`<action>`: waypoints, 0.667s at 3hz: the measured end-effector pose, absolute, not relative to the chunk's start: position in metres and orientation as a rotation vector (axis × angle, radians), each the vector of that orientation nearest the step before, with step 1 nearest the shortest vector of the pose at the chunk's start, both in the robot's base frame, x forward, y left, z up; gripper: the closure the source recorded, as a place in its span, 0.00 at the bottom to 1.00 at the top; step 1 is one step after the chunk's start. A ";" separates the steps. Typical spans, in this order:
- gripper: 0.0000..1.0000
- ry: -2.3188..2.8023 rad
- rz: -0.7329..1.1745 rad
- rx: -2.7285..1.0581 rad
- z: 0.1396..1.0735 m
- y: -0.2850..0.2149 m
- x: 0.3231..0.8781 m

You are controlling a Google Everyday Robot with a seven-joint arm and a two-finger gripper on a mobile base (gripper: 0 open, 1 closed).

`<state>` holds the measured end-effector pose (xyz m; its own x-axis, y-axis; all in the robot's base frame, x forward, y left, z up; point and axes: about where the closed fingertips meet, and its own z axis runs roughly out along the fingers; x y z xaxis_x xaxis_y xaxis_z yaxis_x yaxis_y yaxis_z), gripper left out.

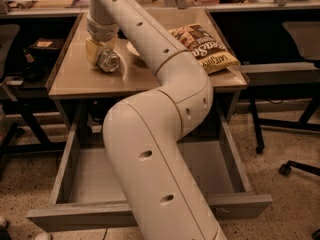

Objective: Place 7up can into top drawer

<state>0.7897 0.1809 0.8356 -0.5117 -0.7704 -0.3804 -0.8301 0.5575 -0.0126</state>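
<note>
Fingers (92,49) of the gripper (103,57) are closing around the tilted 7up can (109,62) (label unreadable) on the desk (140,80).

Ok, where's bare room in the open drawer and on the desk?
Top drawer: floor bare between arm and left wall, narrower strip right of arm. Desk: front strip bare; gripper at 7up can back-left, chip bag back-right.
</note>
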 end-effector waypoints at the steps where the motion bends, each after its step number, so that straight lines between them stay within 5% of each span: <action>1: 0.88 2.453 0.243 -1.311 0.836 0.181 0.790; 2: 1.00 2.404 0.238 -1.340 0.852 0.187 0.785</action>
<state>0.7847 0.1871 0.8520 -0.4748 -0.7826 -0.4026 -0.8463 0.5316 -0.0351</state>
